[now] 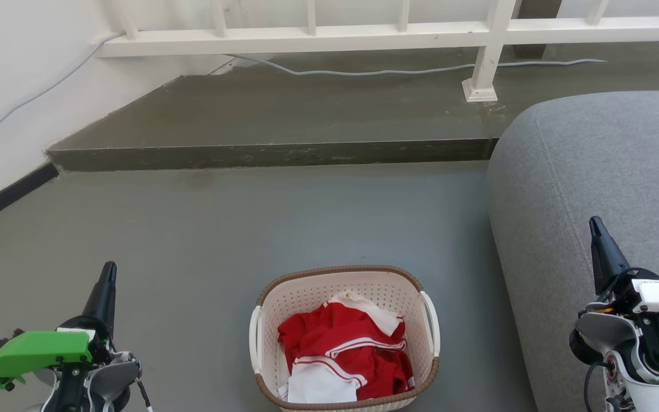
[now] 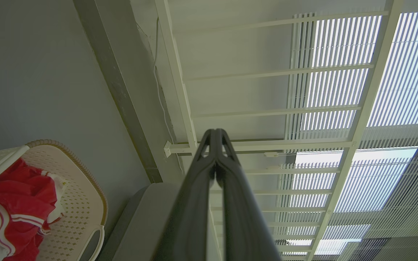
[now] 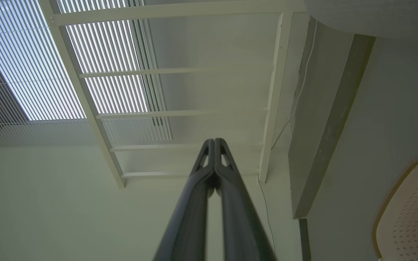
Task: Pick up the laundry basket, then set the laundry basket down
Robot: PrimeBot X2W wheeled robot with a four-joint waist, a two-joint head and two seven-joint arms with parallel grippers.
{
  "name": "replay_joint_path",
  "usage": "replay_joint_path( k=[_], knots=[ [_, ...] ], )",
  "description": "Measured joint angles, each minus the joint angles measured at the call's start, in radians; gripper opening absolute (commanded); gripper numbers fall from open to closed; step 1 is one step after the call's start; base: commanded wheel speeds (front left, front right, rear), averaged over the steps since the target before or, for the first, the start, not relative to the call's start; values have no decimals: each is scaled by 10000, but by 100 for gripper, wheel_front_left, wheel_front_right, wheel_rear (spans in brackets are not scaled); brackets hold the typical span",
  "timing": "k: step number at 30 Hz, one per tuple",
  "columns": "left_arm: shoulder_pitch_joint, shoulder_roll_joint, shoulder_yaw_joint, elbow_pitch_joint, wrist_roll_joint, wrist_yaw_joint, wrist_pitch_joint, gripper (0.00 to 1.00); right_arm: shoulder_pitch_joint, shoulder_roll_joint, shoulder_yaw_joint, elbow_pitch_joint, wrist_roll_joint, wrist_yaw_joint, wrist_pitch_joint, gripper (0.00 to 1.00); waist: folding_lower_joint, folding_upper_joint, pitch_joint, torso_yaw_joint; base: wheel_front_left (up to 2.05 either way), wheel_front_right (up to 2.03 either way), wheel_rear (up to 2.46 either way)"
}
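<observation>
the laundry basket (image 1: 306, 294) sits on the grey floor (image 1: 221, 229) at the bottom centre of the head frame, with a red and white garment (image 1: 346, 346) bundled inside. the left claw (image 1: 110, 269) at lower left and the right claw (image 1: 594, 222) at lower right flank it, each well apart from it, fingers pressed together and holding nothing. a grey sofa (image 1: 604, 171) takes the right side, near the basket; a white railing (image 1: 306, 40) crosses the top

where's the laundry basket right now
In the head view the laundry basket sits on the grey floor at bottom centre, between the left gripper and right gripper, just left of the grey sofa.
</observation>
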Motion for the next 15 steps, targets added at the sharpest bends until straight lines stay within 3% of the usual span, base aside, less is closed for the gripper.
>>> replay_joint_path(
  k=[15],
  knots=[
    [0,-4,12,0,0,0,0,0,0,0,-4,-2,0,0,0,0,0,0,0,0,0,0,0]
  ],
)
